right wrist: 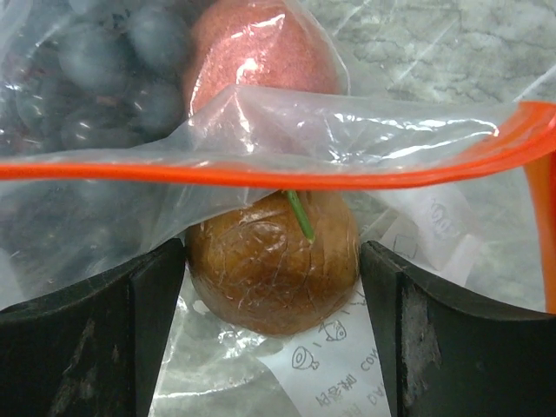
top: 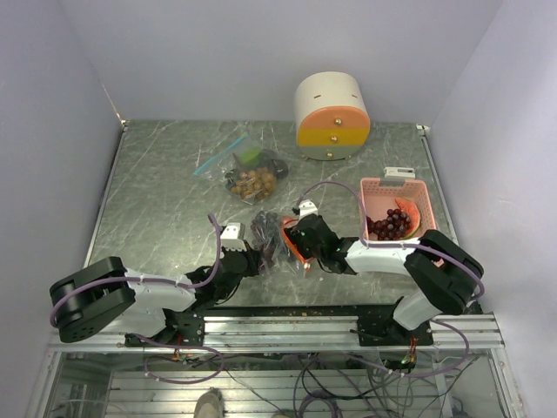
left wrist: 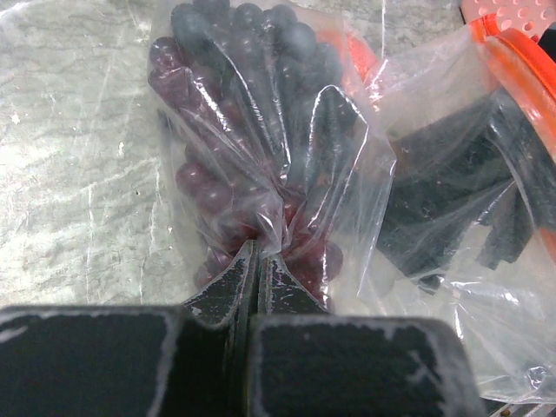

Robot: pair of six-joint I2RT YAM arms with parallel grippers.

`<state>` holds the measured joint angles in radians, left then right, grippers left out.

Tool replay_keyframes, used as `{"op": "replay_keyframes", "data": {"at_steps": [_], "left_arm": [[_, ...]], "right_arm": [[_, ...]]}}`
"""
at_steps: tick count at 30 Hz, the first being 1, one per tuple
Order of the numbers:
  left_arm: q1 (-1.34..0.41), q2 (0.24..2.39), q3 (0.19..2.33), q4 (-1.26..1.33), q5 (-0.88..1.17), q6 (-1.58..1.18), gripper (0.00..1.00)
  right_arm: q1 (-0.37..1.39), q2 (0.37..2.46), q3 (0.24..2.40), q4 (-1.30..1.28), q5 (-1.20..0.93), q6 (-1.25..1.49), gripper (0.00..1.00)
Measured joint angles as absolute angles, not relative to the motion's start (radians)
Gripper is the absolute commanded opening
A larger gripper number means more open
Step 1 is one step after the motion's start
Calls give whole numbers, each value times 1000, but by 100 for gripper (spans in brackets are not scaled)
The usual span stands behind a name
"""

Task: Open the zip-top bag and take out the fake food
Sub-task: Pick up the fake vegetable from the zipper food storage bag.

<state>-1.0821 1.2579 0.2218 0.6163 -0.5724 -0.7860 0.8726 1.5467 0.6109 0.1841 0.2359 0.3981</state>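
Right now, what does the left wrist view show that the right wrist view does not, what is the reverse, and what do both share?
Only the left wrist view: the left claw shut, pinching the film of the clear bag just below the dark purple grape bunch.
Only the right wrist view: the right claw open, a brown round fruit between its fingers, a reddish fruit beyond, and a printed label.
Both: the bag, its orange zip strip, the grapes and the marbled table.
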Motion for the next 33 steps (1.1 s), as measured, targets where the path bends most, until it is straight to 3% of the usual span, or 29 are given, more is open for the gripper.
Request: {"op": "replay_keyframes", "data": {"at_steps": [7, 15, 29, 33], "left_arm": [[-1082, 1259, 222, 620, -572, -786, 7], [-1082, 1239, 219, 612, -572, -786, 7], [-1082, 1192, 201, 582, -587, -802, 7], [-1082, 1192, 200, 583, -587, -805, 7]], "right_arm": [[876, 1570, 623, 207, 246, 400, 55], [878, 1517, 606, 149, 271, 429, 42], [865, 1133, 591, -88, 385, 438, 43], [822, 1040, 595, -164, 422, 439, 47]]}}
